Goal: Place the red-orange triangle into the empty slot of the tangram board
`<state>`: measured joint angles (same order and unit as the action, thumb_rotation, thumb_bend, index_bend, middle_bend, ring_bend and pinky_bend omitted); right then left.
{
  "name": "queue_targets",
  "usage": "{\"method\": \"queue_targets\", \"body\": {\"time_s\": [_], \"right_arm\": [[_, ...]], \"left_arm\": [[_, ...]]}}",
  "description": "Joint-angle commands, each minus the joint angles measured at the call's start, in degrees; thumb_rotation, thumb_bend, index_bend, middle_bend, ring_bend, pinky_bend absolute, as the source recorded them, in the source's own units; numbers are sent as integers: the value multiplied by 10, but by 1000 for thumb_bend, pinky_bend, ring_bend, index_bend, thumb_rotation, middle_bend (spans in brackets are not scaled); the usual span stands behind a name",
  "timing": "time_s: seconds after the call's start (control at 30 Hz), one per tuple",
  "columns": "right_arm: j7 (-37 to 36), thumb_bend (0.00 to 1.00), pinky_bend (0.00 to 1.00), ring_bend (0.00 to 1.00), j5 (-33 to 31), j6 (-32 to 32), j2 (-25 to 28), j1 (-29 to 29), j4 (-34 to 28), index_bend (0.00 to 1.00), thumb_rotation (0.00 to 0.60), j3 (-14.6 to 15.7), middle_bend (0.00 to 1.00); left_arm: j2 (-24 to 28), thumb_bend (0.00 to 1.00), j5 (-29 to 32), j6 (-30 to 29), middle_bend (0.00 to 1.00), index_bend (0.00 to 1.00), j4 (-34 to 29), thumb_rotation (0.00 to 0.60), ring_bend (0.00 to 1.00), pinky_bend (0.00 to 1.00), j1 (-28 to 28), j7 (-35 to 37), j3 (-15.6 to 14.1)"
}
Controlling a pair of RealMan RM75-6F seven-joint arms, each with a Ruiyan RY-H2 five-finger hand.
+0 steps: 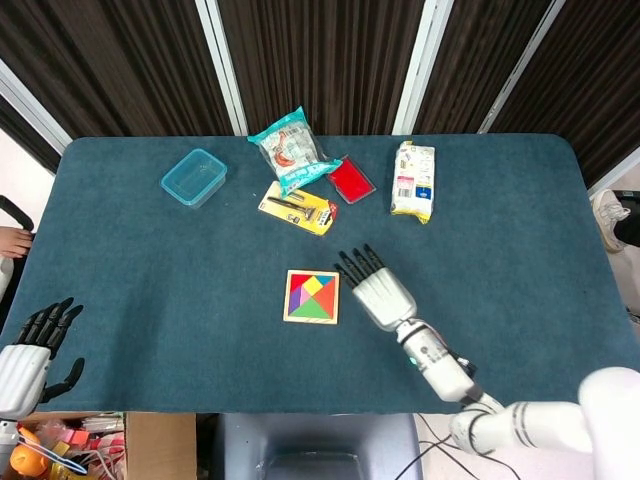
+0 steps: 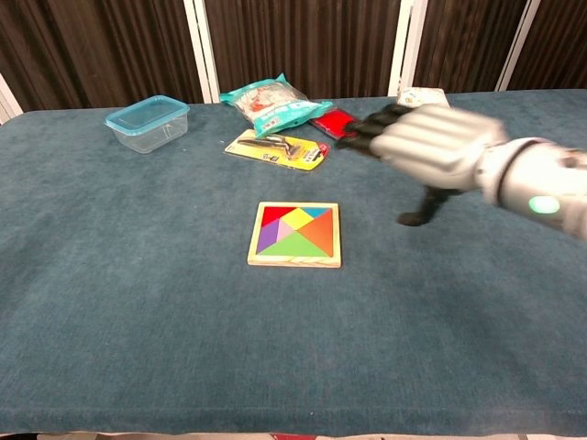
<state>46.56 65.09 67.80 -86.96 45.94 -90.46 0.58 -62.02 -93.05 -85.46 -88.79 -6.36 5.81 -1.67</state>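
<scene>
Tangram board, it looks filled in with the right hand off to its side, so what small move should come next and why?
Probably just draw the right hand further back toward the robot. The tangram board shows no empty slot, the red-orange triangle lies flat inside the frame, and the hand's fingers are spread, apart from the board and holding nothing, so nothing seems left to place.

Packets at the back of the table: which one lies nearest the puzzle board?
The yellow packet, flat with a dark tool pictured on it, lies closest to the tangram board; the others sit farther back.
</scene>
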Motion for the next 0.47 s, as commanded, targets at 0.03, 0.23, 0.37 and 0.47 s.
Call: {"method": "queue_targets", "body": {"time_s": [0.03,0.23,0.37,0.47], "right_arm": [[-113,237,0,0,104,178,107,-151,-105,0,600,84,0],[-297,223,0,0,117,325,131,-311,-41,0,600,110,0],[-307,224,0,0,147,333,145,-329,-40,0,600,102,0],[-309,224,0,0,168,326,148,-337,-38,0,600,101,0]], "left_arm": [[-2,457,1,-3,0,0,1,600,16,102,2,-6,1],[-5,457,-11,-4,0,0,-9,600,15,101,4,-29,-6],[-12,457,-27,-16,0,0,-9,600,1,93,5,-46,-7],[-17,456,-33,-23,0,0,-5,600,0,81,7,-49,-8]]}}
